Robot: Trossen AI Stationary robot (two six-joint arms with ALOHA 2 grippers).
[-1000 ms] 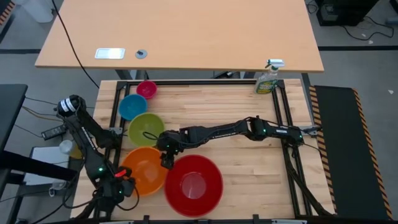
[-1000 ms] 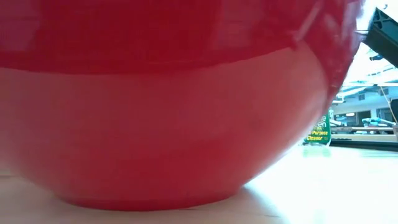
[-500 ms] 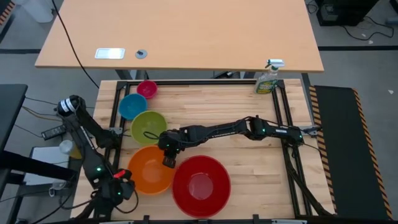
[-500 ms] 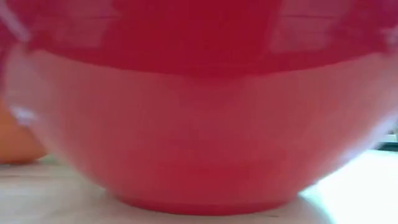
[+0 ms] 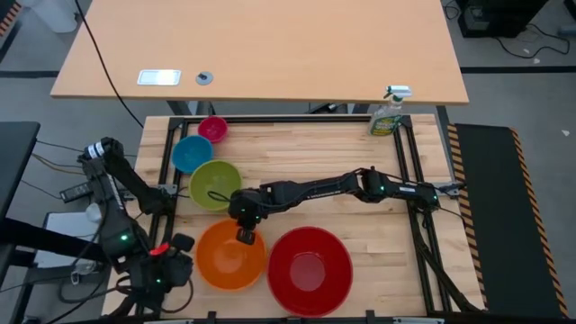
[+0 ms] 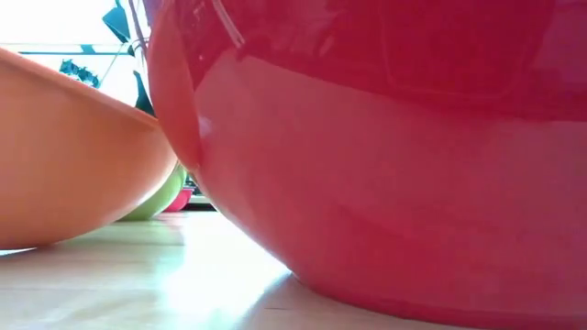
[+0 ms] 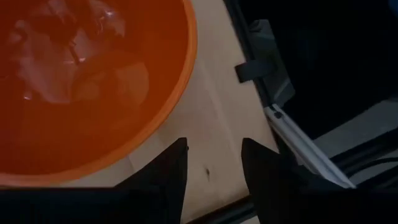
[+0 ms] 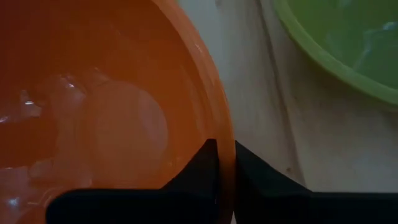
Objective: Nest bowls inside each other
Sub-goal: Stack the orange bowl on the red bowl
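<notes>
Five bowls stand on their bases on the wooden table. The orange bowl [image 5: 231,256] and the large red bowl [image 5: 309,270] are side by side near the front edge, and the low view shows them touching, orange bowl [image 6: 73,174] against red bowl [image 6: 385,165]. The lime green bowl [image 5: 214,184], the blue bowl [image 5: 192,154] and the pink bowl [image 5: 212,129] line up toward the far left. My right gripper [image 5: 243,235] is shut on the orange bowl's far rim. My left gripper [image 7: 211,171] hangs open above the table's near left corner, beside the orange bowl [image 7: 87,87], and touches nothing. My right gripper pinches the orange bowl's rim [image 8: 225,134] on its far side. One finger is inside the bowl and one outside. The fingers slant down from the table's far right. The bowl stands level on the table, against the red bowl.
A green spray bottle [image 5: 388,112] stands at the table's far right corner. Black frame rails [image 7: 292,124] run along the table's left edge, close to my left gripper. The right half of the table [image 5: 378,234] is bare wood under the right arm.
My right gripper has shut on the orange bowl's rim while staying in place. The orange bowl has slid toward the table's right and near edges, and the red bowl beside it has slid right too. My left gripper has risen from beside the orange bowl's left side, still open.
</notes>
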